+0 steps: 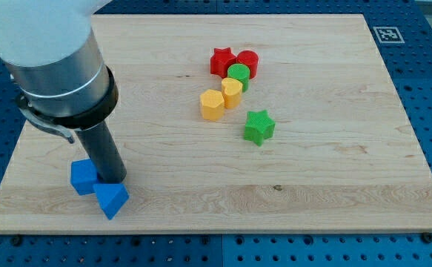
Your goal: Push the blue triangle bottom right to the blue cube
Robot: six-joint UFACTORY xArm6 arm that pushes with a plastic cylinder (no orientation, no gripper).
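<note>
The blue triangle [111,199] sits at the lower left, touching the blue cube [83,176], with my bare tip [113,179] holding nothing just above it, so push only gently.

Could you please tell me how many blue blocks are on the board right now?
2: the blue cube near the view's bottom left, and the blue triangle just below and right of it. My tip sits beside both. None appears hidden.

The light is bright and even; the wooden board [312,185] shows no glare, and the blocks cast short soft shadows.
</note>
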